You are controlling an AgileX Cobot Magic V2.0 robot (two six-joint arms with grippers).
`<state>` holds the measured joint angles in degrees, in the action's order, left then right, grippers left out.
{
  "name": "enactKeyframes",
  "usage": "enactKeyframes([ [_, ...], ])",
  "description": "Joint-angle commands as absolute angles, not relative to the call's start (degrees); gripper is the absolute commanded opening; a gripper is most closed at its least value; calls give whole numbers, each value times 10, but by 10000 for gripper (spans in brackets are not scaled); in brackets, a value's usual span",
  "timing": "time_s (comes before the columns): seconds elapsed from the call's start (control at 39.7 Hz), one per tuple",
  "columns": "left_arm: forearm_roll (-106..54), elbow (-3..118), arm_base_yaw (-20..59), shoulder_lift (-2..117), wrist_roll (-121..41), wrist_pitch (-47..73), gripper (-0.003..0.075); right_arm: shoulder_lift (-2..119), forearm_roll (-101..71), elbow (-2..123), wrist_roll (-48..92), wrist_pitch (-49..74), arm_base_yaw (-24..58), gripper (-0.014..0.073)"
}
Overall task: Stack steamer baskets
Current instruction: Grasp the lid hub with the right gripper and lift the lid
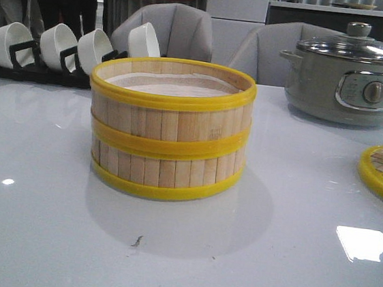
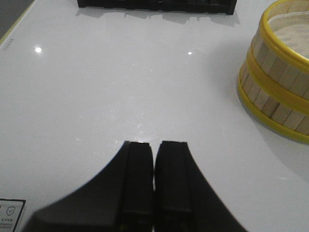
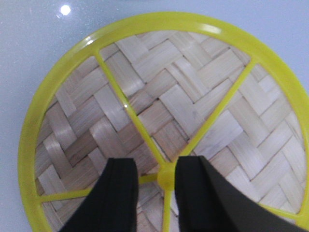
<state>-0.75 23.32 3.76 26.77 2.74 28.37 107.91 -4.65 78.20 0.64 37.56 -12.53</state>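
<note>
White and glossy, the worktop (image 1: pixel 31 236) runs back to a rack of white bowls (image 1: pixel 64 48), grey chairs and a few people standing behind.

At its middle the steamer baskets (image 1: pixel 169 131) already sit one upon the other: two bamboo-slat rings, the upper one seated squarely on the lower, their yellow rims meeting in a band around the waist. A pale liner shows inside the top ring. Judged from this, the stacking itself looks done.

The left end effector (image 2: pixel 153 159) hovers low over bare worktop with its black fingers pressed together, or nearly so, and nothing between them. From the left wrist view the stack stands off to one side of it, near but clearly apart, not in line with the fingers.

The right end effector (image 3: pixel 155 174) hangs directly above the woven lid (image 3: pixel 164 121), which lies flat at the right edge of the front view, well apart from the stack. Its fingers are parted and straddle the yellow hub where the lid's spokes meet; whether they touch it I cannot tell. If the lid is to go on top, the right arm is the one placed for it, and the stack lies to its left.

A grey-green electric pot (image 1: pixel 349 78) stands behind the lid, uninvolved.
</note>
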Motion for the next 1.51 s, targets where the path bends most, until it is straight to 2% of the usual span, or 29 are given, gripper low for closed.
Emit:
enactKeyframes([
  [0.0,-8,249,41,269,30,239,85,1050,-46,802,6,355,-127,319],
  [1.41,-8,249,41,269,30,239,85,1073,-46,802,5,355,-128,316],
  [1.48,-8,249,41,269,30,239,85,1073,-46,802,5,351,-128,289],
])
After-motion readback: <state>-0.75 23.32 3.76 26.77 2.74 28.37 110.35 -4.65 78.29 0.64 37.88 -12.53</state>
